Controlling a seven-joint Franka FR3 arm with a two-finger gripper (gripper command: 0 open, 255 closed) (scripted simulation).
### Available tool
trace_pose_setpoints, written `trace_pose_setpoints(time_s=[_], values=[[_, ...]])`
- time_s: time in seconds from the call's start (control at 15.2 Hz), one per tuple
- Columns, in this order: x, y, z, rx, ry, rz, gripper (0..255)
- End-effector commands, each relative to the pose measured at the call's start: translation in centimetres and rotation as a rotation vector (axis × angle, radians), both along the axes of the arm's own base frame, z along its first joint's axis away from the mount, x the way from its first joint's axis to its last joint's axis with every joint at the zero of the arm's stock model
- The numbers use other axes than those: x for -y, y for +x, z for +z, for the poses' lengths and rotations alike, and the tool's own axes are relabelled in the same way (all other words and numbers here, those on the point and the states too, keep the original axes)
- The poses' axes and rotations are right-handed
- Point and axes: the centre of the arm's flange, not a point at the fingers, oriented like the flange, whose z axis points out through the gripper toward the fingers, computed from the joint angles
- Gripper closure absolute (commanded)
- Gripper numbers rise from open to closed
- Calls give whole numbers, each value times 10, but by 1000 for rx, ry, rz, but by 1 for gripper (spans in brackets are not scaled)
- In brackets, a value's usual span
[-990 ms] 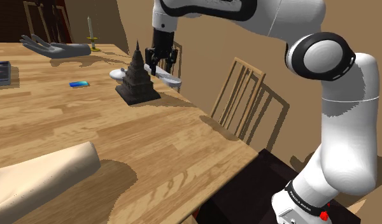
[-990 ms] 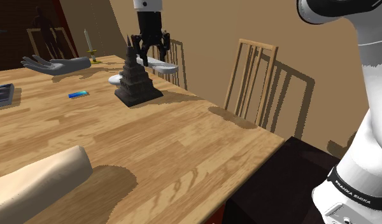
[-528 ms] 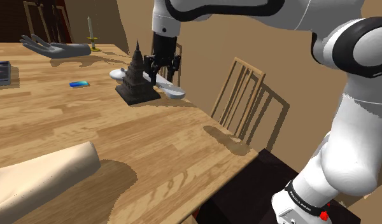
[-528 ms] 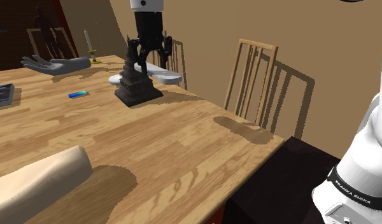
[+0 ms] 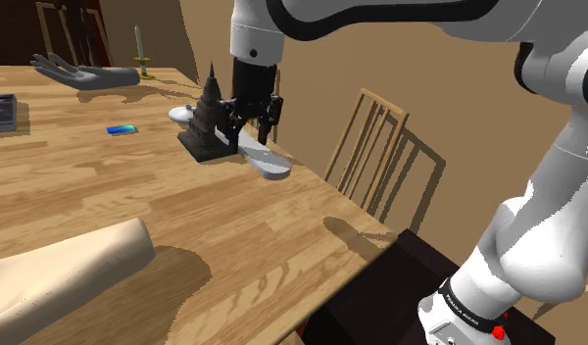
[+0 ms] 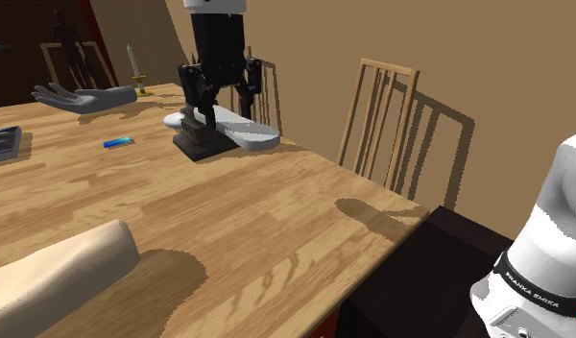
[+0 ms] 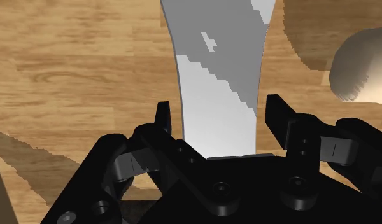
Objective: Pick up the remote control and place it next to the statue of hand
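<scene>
My black gripper (image 5: 245, 123) is shut on a long pale grey remote control (image 5: 266, 162), which hangs tilted above the wooden table (image 5: 165, 216) just in front of a dark tiered statue (image 5: 209, 113). In the wrist view the remote (image 7: 218, 83) runs out between the two fingers (image 7: 163, 118), which clasp its sides. The second exterior view has the gripper (image 6: 222, 101) and remote (image 6: 243, 132) over the dark statue's base (image 6: 200, 144). The grey statue of a hand (image 5: 74, 72) lies palm up at the table's far corner, well away; it also shows in the second exterior view (image 6: 80, 96).
A small blue item (image 5: 122, 128) lies between the dark statue and the hand. A white flat thing (image 5: 181, 114) sits behind the dark statue. A dark box (image 5: 0, 110) is at the left edge, a beige cushion (image 5: 57, 274) in front, chairs (image 5: 375, 147) along the table's side.
The gripper has carried the remote from behind the dark statue down and toward the near side, so it now hangs in front of the statue. The grip stayed shut.
</scene>
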Motion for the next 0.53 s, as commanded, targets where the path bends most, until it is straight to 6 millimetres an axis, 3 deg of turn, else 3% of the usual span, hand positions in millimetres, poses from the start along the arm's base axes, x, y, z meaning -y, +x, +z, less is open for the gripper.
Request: trace_pose_setpoints(time_s=[0.0,0.46], values=[[-12,-23,0,0,0,-1,255],[-57,-104,0,0,0,-1,255]])
